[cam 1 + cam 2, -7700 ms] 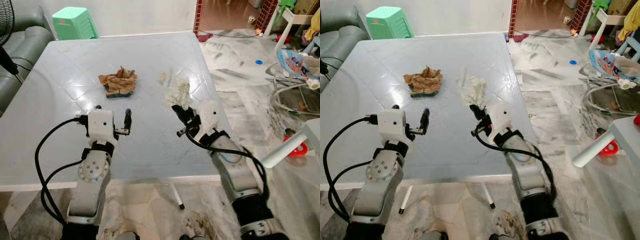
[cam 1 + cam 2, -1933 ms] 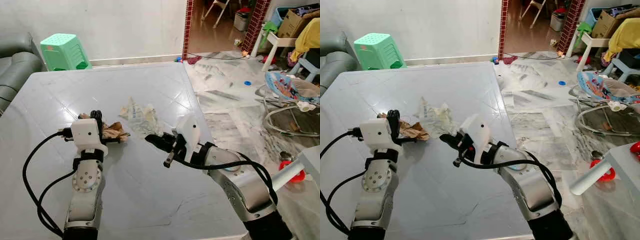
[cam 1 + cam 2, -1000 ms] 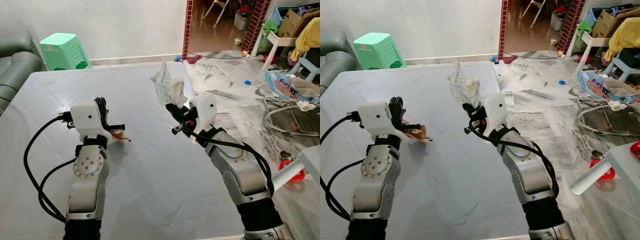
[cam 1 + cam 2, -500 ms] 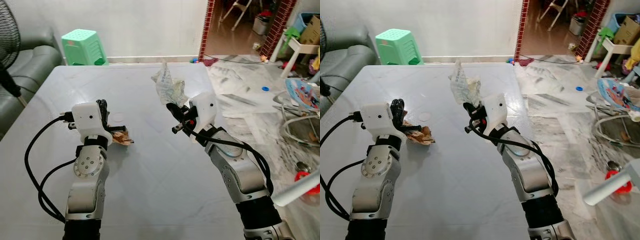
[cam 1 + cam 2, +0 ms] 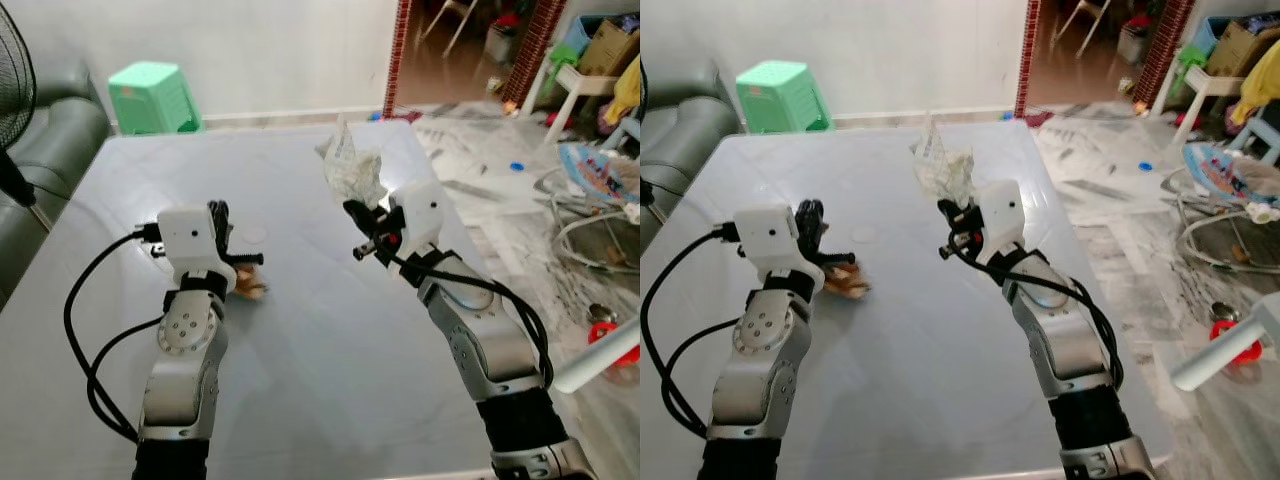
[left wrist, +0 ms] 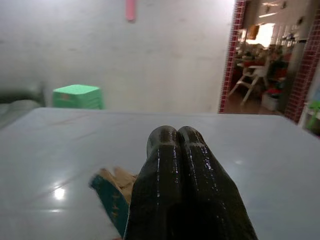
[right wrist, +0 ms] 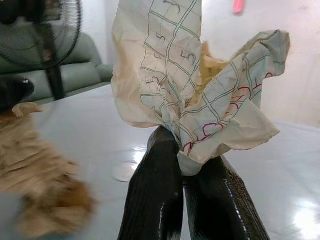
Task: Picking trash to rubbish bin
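My left gripper (image 5: pixel 238 262) is shut on a crumpled brown paper wad (image 5: pixel 248 284), held well above the pale grey table (image 5: pixel 320 380). In the left wrist view its fingers (image 6: pixel 176 180) are pressed together, and the brown wad with a teal card edge (image 6: pixel 113 196) sticks out beside them. My right gripper (image 5: pixel 366 226) is raised over the table's right half. It is shut on a crumpled white printed paper (image 5: pixel 352 168) that stands up above its fingers (image 7: pixel 155 200). The same white paper (image 7: pixel 200 95) shows close up, pinched at its base.
A green plastic stool (image 5: pixel 150 95) stands beyond the table's far edge. A grey sofa (image 5: pixel 45 150) and a black fan (image 5: pixel 12 70) are at the left. To the right lie a cluttered marble floor, a baby bouncer (image 5: pixel 600 170) and a white bar (image 5: pixel 600 365).
Both papers lay on the table with my grippers open near them; now each gripper holds one, lifted. Over the last half second the view shifted a little and the arms kept their hold.
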Controlling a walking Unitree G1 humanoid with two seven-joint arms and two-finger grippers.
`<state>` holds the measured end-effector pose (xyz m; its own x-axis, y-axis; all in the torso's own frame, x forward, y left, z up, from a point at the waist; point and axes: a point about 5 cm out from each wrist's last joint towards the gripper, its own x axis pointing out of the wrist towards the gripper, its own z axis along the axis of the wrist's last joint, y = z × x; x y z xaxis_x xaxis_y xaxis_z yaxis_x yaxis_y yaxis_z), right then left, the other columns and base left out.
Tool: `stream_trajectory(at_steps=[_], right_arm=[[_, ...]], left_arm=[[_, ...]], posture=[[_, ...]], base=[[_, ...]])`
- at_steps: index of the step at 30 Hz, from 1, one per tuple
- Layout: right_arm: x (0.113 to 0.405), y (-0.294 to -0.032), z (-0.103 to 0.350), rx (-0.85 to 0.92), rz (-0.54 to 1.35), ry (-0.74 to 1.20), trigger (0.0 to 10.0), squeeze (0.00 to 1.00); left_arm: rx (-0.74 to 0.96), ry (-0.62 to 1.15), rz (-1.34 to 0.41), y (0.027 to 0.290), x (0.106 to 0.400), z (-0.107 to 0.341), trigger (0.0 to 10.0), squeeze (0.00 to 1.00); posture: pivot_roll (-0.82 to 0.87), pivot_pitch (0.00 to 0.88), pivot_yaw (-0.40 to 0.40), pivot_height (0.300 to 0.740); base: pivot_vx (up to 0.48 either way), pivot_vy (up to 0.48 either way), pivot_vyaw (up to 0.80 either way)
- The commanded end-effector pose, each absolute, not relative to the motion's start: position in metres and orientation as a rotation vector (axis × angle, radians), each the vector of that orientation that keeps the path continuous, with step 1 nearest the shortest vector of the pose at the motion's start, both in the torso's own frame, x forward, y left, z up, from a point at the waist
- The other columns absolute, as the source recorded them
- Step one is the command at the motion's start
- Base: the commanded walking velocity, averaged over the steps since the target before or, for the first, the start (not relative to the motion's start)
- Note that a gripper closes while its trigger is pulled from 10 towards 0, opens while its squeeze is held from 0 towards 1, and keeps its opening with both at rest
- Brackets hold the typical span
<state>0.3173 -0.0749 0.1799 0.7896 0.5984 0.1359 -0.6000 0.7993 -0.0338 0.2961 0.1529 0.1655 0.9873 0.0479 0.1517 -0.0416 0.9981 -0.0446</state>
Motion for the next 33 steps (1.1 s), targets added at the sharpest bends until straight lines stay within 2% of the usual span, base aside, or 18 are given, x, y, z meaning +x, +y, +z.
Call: stream_trajectory(at_steps=[1,6,7,8,12,14,22,29,33], right_arm=[[0.3175,-0.0727,0.1846,0.007,0.651,-0.161,0.0,0.00],[0.3183,-0.0731,0.1847,0.006,0.649,-0.163,0.0,0.00],[0.3184,-0.0731,0.1847,0.006,0.649,-0.162,0.0,0.00],[0.3186,-0.0732,0.1846,0.006,0.648,-0.162,0.0,0.00],[0.3194,-0.0728,0.1845,0.007,0.646,-0.162,0.0,0.00],[0.3195,-0.0727,0.1845,0.007,0.646,-0.161,0.0,0.00],[0.3203,-0.0720,0.1841,0.008,0.646,-0.161,0.0,0.00],[0.3204,-0.0726,0.1839,0.005,0.645,-0.160,0.0,0.00],[0.3205,-0.0725,0.1839,0.003,0.647,-0.160,0.0,0.00]], left_arm=[[-0.042,-0.162,0.054,0.1548,0.2958,0.1693,0.0,0.00],[-0.039,-0.161,0.049,0.1542,0.2962,0.1697,0.0,0.00],[-0.031,-0.163,0.047,0.1541,0.2963,0.1702,0.6,0.00],[-0.033,-0.164,0.043,0.1536,0.2963,0.1703,1.7,0.00],[-0.052,-0.166,0.027,0.1503,0.2962,0.1721,2.5,0.00],[-0.056,-0.168,0.023,0.1497,0.2961,0.1724,2.5,0.00],[-0.057,-0.173,0.019,0.1490,0.2960,0.1730,1.5,0.00],[-0.063,-0.173,0.019,0.1482,0.2961,0.1732,2.3,0.00],[-0.066,-0.172,0.017,0.1481,0.2961,0.1729,2.4,0.00]], posture=[[-0.03,0.004,0.028,0.740],[-0.03,0.004,0.029,0.740],[-0.03,0.004,0.029,0.740],[-0.03,0.004,0.029,0.740],[-0.03,0.003,0.029,0.740],[-0.03,0.003,0.029,0.740],[-0.02,0.003,0.028,0.740],[-0.03,0.001,0.027,0.740],[-0.03,0.000,0.028,0.740]], base=[[0.000,0.379,0.00],[0.000,0.294,0.00],[0.000,0.000,0.00],[0.000,0.000,0.00],[0.000,0.000,0.00],[0.000,0.000,0.00],[0.000,0.000,0.00],[0.000,0.000,0.00],[-0.203,0.000,0.00]])
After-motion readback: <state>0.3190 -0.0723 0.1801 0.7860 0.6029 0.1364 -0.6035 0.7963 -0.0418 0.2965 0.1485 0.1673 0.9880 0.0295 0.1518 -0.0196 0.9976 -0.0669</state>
